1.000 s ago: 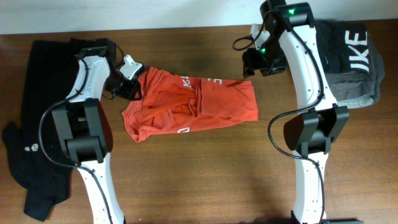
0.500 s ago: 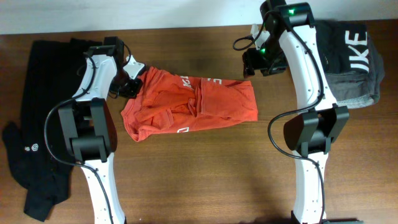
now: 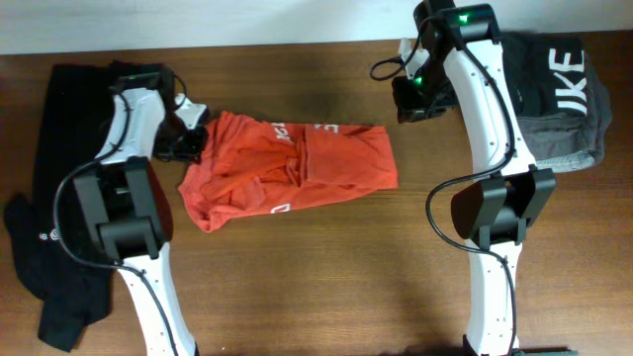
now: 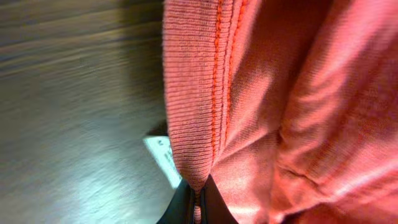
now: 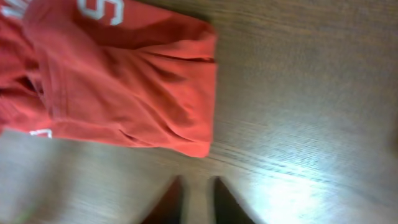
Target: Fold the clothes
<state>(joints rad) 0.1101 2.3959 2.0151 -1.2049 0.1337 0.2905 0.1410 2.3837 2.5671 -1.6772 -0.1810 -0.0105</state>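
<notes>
Orange-red T-shirt (image 3: 297,168): crumpled, white lettering, mid-table. Long black garment (image 3: 59,198): spread, far left. Dark grey white-lettered garment (image 3: 564,89): bundled, far right.

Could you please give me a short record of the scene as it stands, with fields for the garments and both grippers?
surface: wooden table
main garment: orange-red T-shirt, crumpled at centre, white lettering showing, not yet folded
left gripper: shut on the T-shirt's ribbed edge at its left end
right gripper: empty, over bare wood beside the shirt's right end; whether it is fully shut is unclear
second garment: black garment, lying along the table's left side
third garment: dark grey garment, bunched at the right end, white letters showing
</notes>
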